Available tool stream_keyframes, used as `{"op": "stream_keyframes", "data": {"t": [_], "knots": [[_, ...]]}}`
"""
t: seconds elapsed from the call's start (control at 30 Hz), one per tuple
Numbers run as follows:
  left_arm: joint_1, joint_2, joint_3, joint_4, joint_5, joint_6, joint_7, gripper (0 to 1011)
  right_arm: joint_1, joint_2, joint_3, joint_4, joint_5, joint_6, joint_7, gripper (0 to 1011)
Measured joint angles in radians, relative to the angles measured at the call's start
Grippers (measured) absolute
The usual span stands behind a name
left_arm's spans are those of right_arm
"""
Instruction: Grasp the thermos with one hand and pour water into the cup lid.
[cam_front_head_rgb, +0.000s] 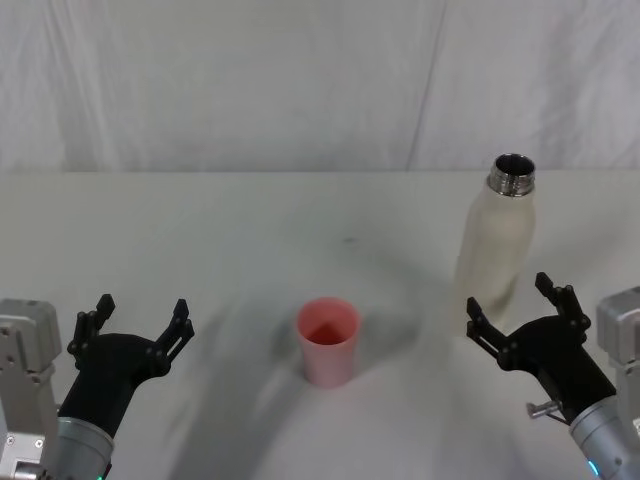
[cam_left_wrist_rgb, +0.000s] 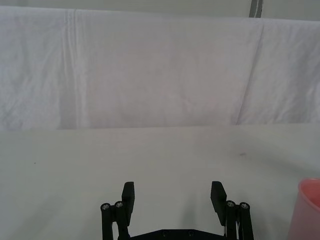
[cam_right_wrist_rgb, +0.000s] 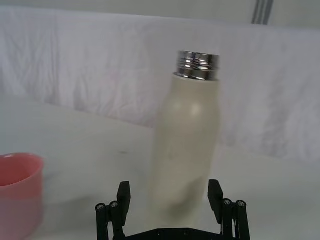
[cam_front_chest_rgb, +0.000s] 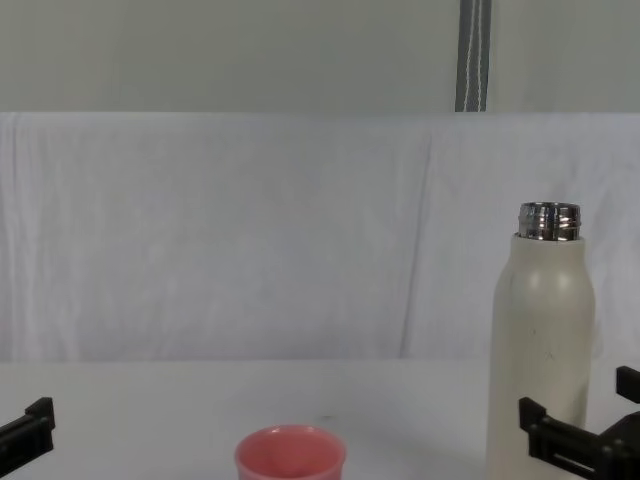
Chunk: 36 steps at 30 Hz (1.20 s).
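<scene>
I have the right gripper (cam_front_head_rgb: 518, 303) spread wide and holding nothing, low over the white cloth-covered bench (cam_front_head_rgb: 250, 230), and the tall cream-white matte thermos with its shiny threaded steel neck (cam_front_head_rgb: 497, 240) stands upright just ahead of it, uncapped, its lower body lined up with the gap between the black fingers (cam_right_wrist_rgb: 123, 196) in the right wrist view, though I cannot tell whether either finger is touching it yet. Off to that gripper's inner side, toward the middle of the bench and well apart from the bottle, sits the small round salmon-pink cup lid (cam_front_head_rgb: 327, 341), upright with its mouth open to receive water. The left gripper (cam_front_head_rgb: 133, 325) is also released and empty, resting low on the far side of the cup from the thermos, and looks idle to me. I judge this to be the approach step, before any grasp: nothing is lifted and nothing poured. What I would need next is to ease the right gripper forward until the thermos body sits squarely between the fingers, then close firmly around the lower half, since the matte wall looks smooth and the bottle is tall enough to tip if nudged off-centre; only after a secure hold would lifting and carrying it over toward the cup make sense
</scene>
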<state>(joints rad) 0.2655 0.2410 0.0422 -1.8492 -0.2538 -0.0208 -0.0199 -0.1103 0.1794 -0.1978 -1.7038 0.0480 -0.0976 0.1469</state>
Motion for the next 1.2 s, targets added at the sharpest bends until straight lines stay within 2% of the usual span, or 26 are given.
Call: {"op": "stream_keyframes", "data": {"t": [0.03,0.27,1.2], "knots": [[0.0,0.0,0.0,0.0,0.0,0.0,0.0,1001,-0.002,0.001,-0.007,-0.007,-0.017,0.002,0.0,1001],[0.0,0.0,0.0,0.0,0.0,0.0,0.0,1001,-0.011,-0.006,-0.016,-0.019,-0.038,0.004,0.0,1001],[0.0,0.0,0.0,0.0,0.0,0.0,0.0,1001,-0.058,-0.051,-0.019,-0.031,-0.027,0.008,-0.003,1001]]}}
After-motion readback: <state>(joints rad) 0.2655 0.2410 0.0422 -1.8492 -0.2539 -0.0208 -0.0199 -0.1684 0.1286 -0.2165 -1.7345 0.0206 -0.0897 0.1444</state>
